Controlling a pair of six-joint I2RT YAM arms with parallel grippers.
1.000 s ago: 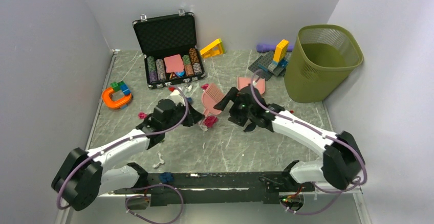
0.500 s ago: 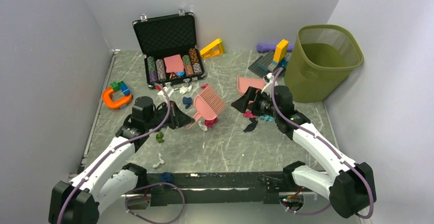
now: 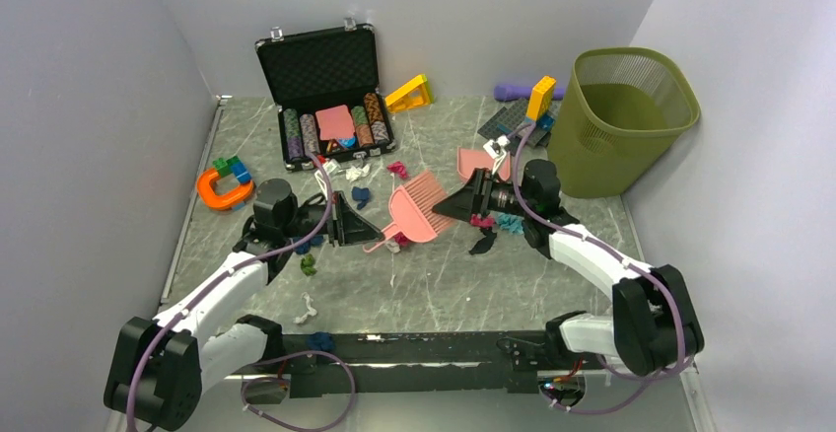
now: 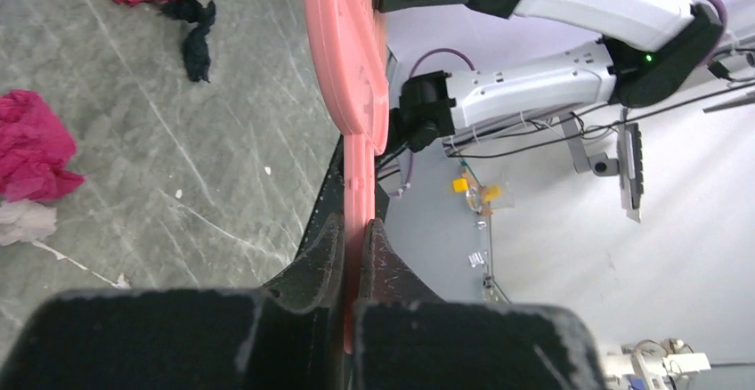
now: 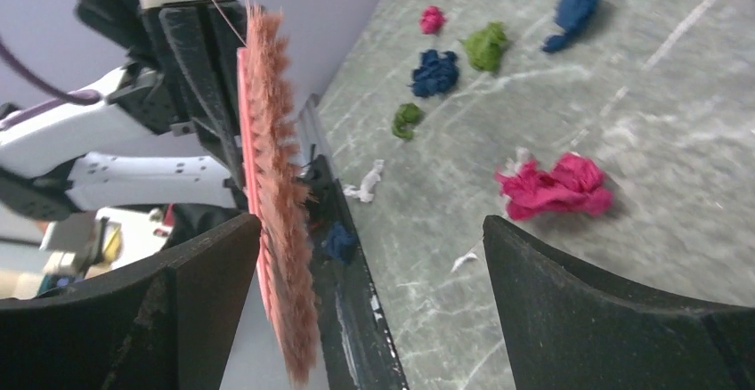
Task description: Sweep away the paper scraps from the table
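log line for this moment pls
left hand: shut on pink brush handle | right hand: open at brush bristles | paper scraps: scattered on table

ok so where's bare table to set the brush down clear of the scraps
Barest: the near middle of the table, between the black paper scrap and the front rail. Also the far patch between the yellow wedge and the grey block plate. Crowded: around the brush and before the poker chip case.
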